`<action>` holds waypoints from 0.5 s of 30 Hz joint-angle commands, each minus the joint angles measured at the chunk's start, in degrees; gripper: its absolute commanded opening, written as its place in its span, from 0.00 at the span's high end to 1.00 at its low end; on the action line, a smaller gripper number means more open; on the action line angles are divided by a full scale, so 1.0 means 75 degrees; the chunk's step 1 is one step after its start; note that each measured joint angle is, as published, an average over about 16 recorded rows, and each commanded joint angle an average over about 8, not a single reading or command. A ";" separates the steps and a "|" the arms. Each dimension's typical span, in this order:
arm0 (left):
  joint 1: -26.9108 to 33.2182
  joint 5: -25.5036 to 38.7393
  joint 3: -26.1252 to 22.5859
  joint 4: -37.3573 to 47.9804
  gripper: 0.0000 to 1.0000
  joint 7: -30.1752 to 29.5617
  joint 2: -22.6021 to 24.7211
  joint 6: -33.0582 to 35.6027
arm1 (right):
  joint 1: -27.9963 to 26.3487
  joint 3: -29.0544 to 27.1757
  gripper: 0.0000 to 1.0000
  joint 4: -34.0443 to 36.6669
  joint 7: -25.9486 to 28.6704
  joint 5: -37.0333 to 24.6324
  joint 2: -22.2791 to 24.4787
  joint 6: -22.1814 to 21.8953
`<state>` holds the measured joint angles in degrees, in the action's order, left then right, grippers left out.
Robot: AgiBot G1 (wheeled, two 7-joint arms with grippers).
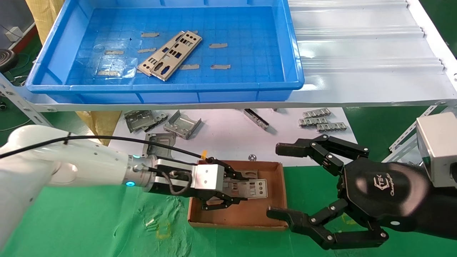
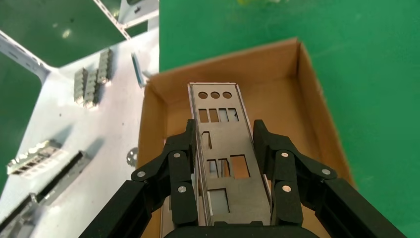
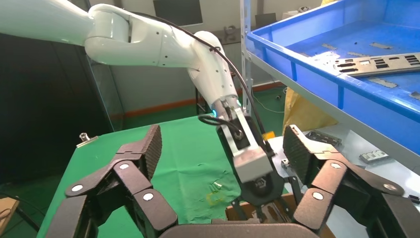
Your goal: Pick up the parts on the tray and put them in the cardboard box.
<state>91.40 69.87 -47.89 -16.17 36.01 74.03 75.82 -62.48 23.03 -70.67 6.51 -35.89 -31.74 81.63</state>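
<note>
The left tool (image 1: 228, 194) hangs over the cardboard box (image 1: 250, 214), its fingers clamped on the long edges of two stacked punched plates (image 1: 250, 188) held flat above the box floor. Two more plates (image 1: 170, 54) lie overlapped in the blue tray (image 1: 57, 57) on the far shelf. The right tool (image 1: 285, 182) sits just right of the box, fingers spread wide

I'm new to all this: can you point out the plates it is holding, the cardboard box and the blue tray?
Held plates (image 2: 224, 163): left wrist view, their punched middle.
Cardboard box (image 1: 250, 214): head view, bare floor.
Blue tray (image 1: 171, 86): head view, near rim.
</note>
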 commanded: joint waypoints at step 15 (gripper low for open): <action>0.0267 -0.0008 -0.0118 0.0740 0.00 0.0717 0.0412 -0.0014 | 0.0000 0.0000 0.00 0.0000 0.0000 0.0000 0.0000 0.0000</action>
<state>93.40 69.44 -48.55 -10.08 40.49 76.95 76.86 -62.48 23.03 -70.67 6.51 -35.88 -31.74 81.63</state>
